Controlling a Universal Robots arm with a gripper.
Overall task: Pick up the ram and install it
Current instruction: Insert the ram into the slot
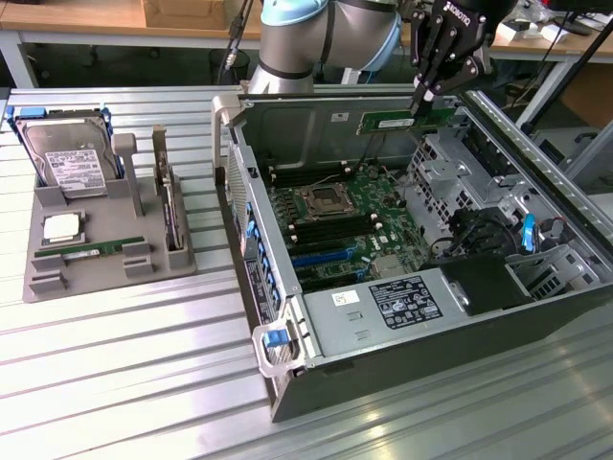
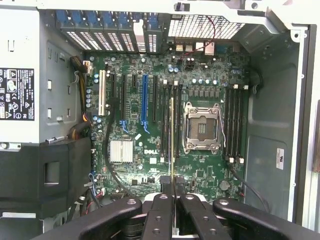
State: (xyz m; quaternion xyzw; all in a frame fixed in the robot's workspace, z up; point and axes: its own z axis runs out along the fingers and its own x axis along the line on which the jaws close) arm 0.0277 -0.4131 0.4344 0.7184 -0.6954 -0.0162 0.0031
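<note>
Ram (image 1: 388,122) clamped by its upper edge in gripper (image 1: 420,103), jaws closed tight on it, hanging above motherboard (image 1: 335,225)

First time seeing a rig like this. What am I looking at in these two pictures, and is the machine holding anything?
This is one robot arm with a black gripper. One picture comes from a camera off the arm; the other from a camera on its wrist, looking down into an open computer case. The gripper is shut on the ram, a green stick, above the motherboard. Beside the case, a grey tray holds a hard drive, a processor chip and another memory stick.
</note>
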